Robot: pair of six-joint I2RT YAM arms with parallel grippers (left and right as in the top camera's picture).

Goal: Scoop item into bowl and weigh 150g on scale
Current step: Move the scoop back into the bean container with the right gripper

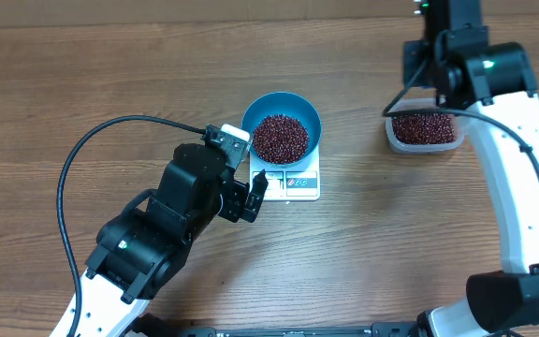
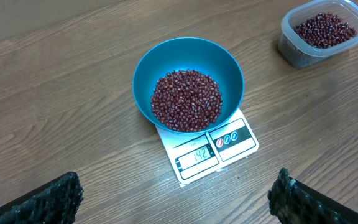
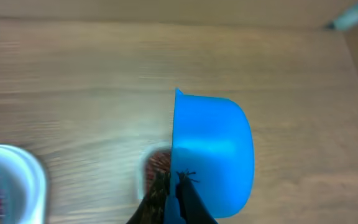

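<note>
The teal-blue bowl (image 1: 282,126) stands on the white scale (image 1: 293,183), and a heap of red-brown beans (image 2: 186,99) lies in the bowl (image 2: 188,78). The display of the scale (image 2: 207,152) reads 142. My left gripper (image 2: 176,205) hovers open just left of the scale, holding nothing. My right gripper (image 3: 178,190) is shut on the handle of a small blue scoop (image 3: 213,149), which hangs above more beans (image 3: 157,163) in a clear tub (image 1: 426,131). In the overhead view the right wrist (image 1: 447,65) hides that gripper.
The clear tub (image 2: 325,31) sits on the wooden table to the right of the bowl. A black cable (image 1: 92,150) loops left of the left arm. A blurred pale rim with red-brown inside (image 3: 11,180) shows at the right wrist view's lower left.
</note>
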